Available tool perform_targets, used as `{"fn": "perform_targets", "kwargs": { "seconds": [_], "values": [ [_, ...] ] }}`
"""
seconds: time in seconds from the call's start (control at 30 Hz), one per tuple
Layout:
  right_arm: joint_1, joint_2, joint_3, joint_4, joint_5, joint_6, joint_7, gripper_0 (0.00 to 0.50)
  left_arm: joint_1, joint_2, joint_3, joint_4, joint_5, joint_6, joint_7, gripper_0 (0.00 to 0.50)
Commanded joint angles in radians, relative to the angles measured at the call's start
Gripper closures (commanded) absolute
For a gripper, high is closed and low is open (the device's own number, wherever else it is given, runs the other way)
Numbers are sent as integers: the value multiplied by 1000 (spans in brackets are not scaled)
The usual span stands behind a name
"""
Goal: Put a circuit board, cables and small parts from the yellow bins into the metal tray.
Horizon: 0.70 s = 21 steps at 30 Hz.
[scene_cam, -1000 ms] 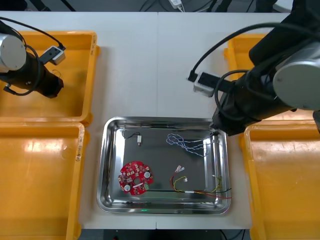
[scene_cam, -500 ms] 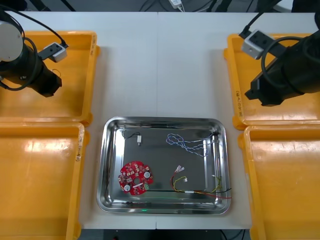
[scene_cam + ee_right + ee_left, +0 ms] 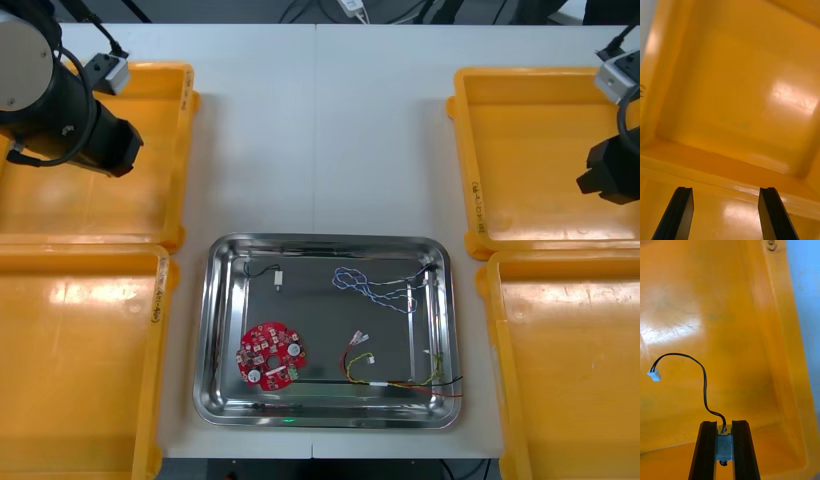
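Observation:
My left gripper (image 3: 724, 424) is shut on a small metal part (image 3: 724, 445) with a black cable (image 3: 703, 384) ending in a white plug (image 3: 654, 375), held above the floor of the far left yellow bin (image 3: 752, 315). In the front view the left arm (image 3: 70, 110) hangs over that bin (image 3: 160, 72). My right gripper (image 3: 726, 190) is open with nothing between its fingers, over the far right bin (image 3: 737, 93). The metal tray (image 3: 212, 330) holds a red circuit board (image 3: 271, 353), a blue and white cable (image 3: 375, 288), a black cable (image 3: 268, 270) and a red and yellow cable (image 3: 400, 378).
The right arm (image 3: 612, 165) sits at the table's right edge over the far right bin (image 3: 530, 150). The near left bin (image 3: 80, 360) and near right bin (image 3: 570, 370) flank the tray. Bare white table (image 3: 320, 130) lies between the far bins.
The right arm has swung from the tray's far right corner out to the far right bin. The left arm has shifted slightly toward the middle over its bin.

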Motion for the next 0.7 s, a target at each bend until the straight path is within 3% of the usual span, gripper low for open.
{"fn": "perform_targets", "kwargs": {
  "seconds": [0.03,0.37,0.5,0.7],
  "values": [
    [50,-64,-61,33,-7,4,-82,0,-27,11,30,-93,-9,52,122,500],
    [128,-88,-137,94,-48,-57,-146,0,-27,-92,-9,-245,-96,166,322,500],
    [142,-88,-174,130,-106,-69,-165,0,-27,-136,-59,-283,-145,172,417,500],
    [175,-90,-177,119,-123,-95,-188,0,-26,-199,-151,-312,-233,170,535,500]
  ]
}}
